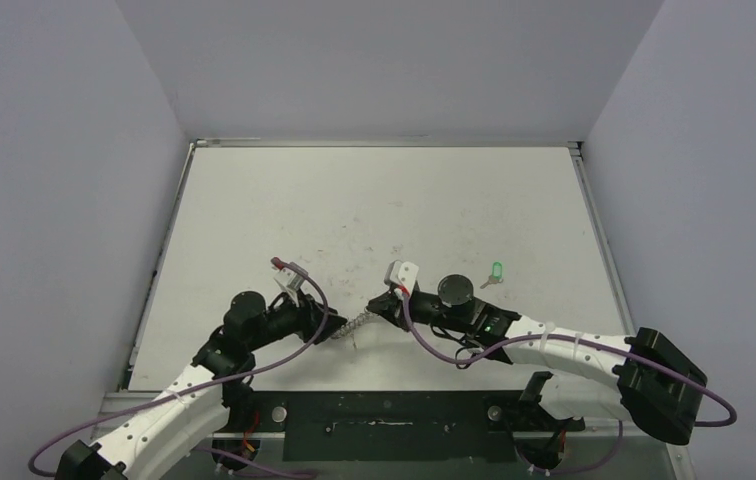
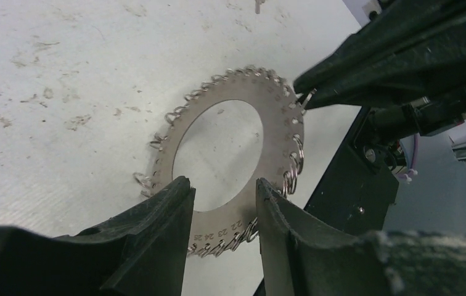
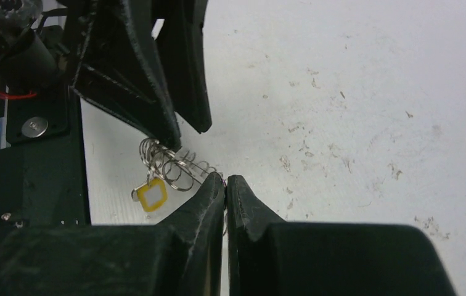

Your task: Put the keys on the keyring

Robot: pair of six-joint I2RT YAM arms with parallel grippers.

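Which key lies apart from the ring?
The green key, alone on the table; the yellow key sits at the loops of the keyring.

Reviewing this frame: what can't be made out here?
Top view: keyring too small, wedged between the left gripper and right gripper.
Left wrist: keyring's near rim hidden behind the left gripper's fingers.
Right wrist: whether the yellow key is threaded on a loop; overlapping wire hides it.
Top view: green key's blade too small.

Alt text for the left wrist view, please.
The keyring, a silvery ring fringed with wire loops, fills the centre over a scuffed white table. The left gripper straddles its near rim, fingers apart; the right gripper, shut, pinches a loop at upper right.
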